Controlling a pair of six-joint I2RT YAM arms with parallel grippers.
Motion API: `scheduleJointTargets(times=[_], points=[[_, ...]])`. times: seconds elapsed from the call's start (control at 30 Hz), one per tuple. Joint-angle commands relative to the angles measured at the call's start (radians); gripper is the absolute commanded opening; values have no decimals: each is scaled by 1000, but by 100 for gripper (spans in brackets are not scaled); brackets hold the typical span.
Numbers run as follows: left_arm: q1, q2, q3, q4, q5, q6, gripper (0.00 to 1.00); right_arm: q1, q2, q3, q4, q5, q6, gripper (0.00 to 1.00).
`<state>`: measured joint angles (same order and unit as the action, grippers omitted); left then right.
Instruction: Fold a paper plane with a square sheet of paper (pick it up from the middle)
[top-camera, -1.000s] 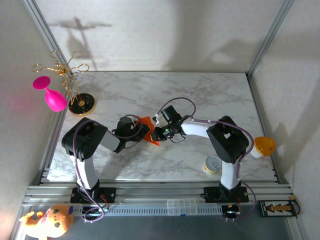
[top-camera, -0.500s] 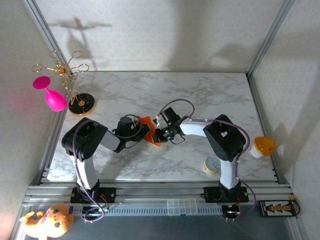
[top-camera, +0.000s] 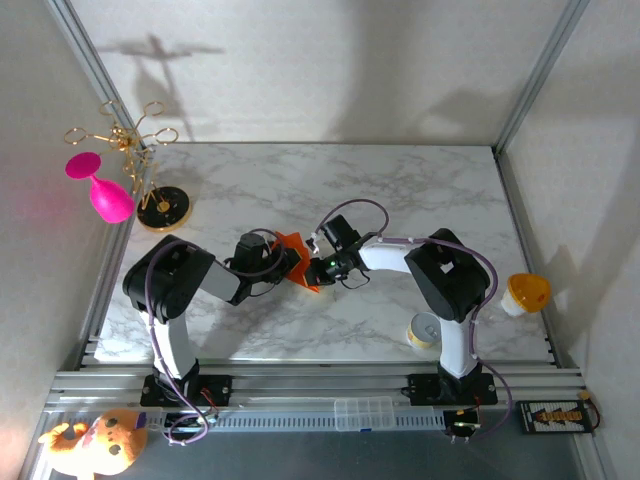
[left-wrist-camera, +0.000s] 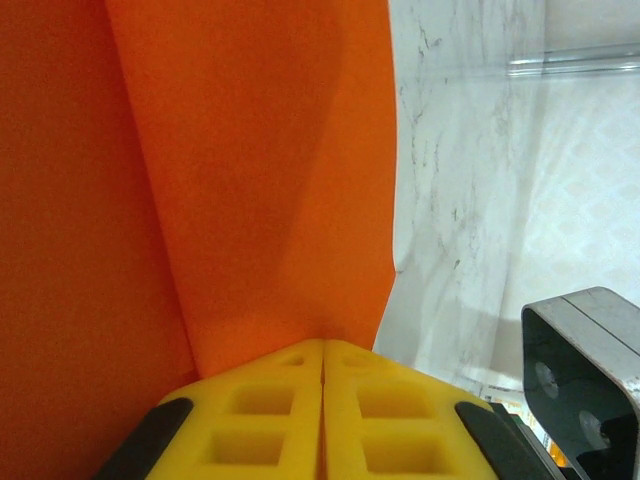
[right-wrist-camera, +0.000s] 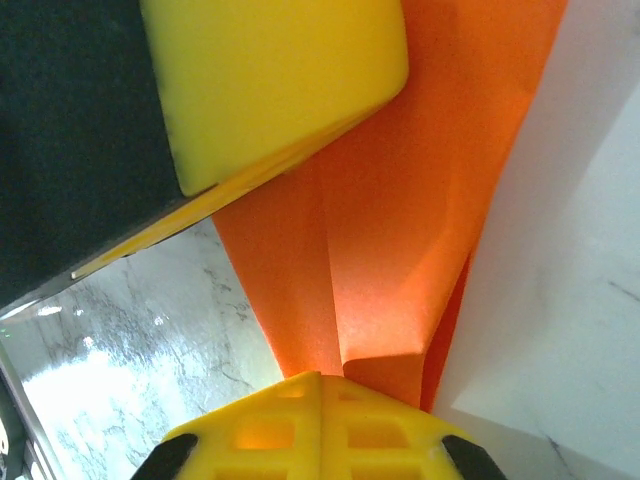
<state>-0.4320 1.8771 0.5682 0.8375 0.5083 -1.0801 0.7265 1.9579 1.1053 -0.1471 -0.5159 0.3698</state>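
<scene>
Sheet of paper (top-camera: 293, 245): orange, already carrying folds, located mid-table between the two arms and just above the marble table (top-camera: 400, 190).

Left gripper (top-camera: 288, 262): pads pressed flat together on an edge of the paper. The left wrist view shows the sheet (left-wrist-camera: 250, 150) rising from the closed pads with a crease running up it.

Right gripper (top-camera: 312, 266): likewise clamped on the paper. The right wrist view shows its pads meeting over a doubled layer (right-wrist-camera: 400, 230), with one yellow finger of the left gripper (right-wrist-camera: 270, 70) close above.

Step in hand, as judged: setting or sharpening a fold while both grips share the sheet.

Recommendations:
- Move the two grips as a pair, since thin paper pinched this close together tears if pulled apart or twisted.
- Align the edges before pressing any crease.
- Press against the table rather than in the air.

Not verifiable:
- The top view has the grippers covering most of the sheet, so the fold stage cannot be told.
- Both wrist views cut off the paper's outer edges.
- Whether the layers lie square, and whether any corner touches the table, cannot be told
</scene>
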Motion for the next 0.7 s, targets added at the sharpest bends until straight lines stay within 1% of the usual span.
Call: scheduleJointTargets(times=[0.0,0.1,0.2,0.33,0.5,0.67], points=[[-5,3,-11,-204,-65,39,8,1,42,-11,-58,52,-18,5],[-5,-61,20,-236,-44,63,9,-2,44,-23,-61,55,-19,5],[-12,-137,58,-294,-30,115,10,-2,46,-28,-67,61,-24,5],[-33,-206,117,-437,-46,195,10,-2,47,-33,-71,73,-23,5],[-72,-215,156,-554,-74,249,9,-2,52,-37,-68,74,-21,4],[-85,-181,176,-585,-104,253,7,-2,55,-36,-69,74,-22,4]])
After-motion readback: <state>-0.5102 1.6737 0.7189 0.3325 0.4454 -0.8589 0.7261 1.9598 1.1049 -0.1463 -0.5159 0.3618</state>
